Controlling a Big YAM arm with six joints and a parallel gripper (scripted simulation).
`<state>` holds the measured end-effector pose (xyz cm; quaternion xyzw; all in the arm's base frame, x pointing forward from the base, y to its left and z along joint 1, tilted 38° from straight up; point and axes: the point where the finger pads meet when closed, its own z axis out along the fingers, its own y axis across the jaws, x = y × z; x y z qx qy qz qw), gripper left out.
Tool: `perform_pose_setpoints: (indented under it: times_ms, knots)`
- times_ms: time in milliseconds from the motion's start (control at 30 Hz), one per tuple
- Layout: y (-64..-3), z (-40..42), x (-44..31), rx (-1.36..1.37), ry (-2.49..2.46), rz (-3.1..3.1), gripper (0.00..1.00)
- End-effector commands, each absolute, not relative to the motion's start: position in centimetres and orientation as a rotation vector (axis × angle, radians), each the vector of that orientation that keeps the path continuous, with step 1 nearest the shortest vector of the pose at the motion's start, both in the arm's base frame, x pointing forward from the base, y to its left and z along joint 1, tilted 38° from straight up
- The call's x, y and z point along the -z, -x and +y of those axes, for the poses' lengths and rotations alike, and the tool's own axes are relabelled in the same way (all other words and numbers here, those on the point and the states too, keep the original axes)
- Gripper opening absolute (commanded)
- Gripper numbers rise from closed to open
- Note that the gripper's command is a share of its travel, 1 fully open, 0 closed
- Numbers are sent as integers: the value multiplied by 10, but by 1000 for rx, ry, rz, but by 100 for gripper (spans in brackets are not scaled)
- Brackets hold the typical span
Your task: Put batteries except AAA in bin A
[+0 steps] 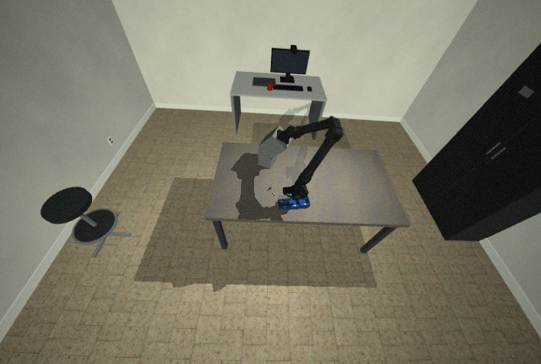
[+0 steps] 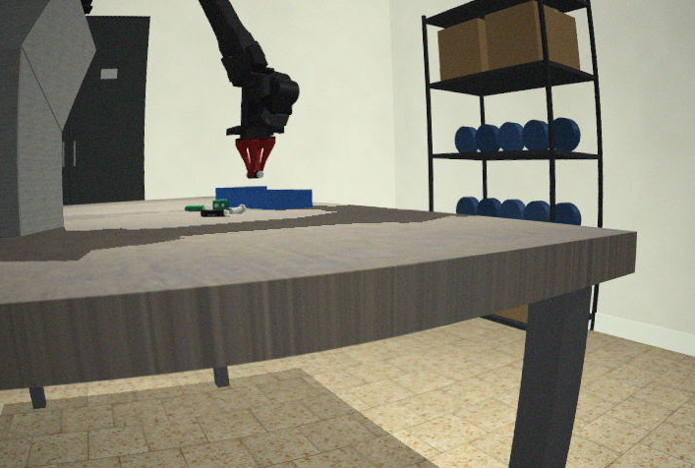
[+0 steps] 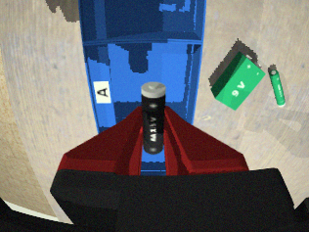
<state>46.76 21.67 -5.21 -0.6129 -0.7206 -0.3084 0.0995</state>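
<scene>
the black battery point(image 3: 153, 118) is pinched between the gripper's point(image 3: 154, 150) red fingers, held above the compartment marked a of the blue bin point(image 3: 198, 20), so if it's released off-centre it could get bounced over the divider into k.

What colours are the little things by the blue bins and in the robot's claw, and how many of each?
Green: 2 (9V battery, small cylindrical battery)
Black: 2 (battery held in the gripper, another black battery lying loose)
Pale grey: 1 (small piece)
Total: 5
</scene>
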Motion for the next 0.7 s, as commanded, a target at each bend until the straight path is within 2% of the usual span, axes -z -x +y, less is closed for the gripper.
perform_pose_setpoints:
  times_ms: [0, 667]
  knots:
    - [-475, 224, 53, 929, 1812, -2136, 9]
    - [-481, 244, 83, 925, 1812, -2134, 9]
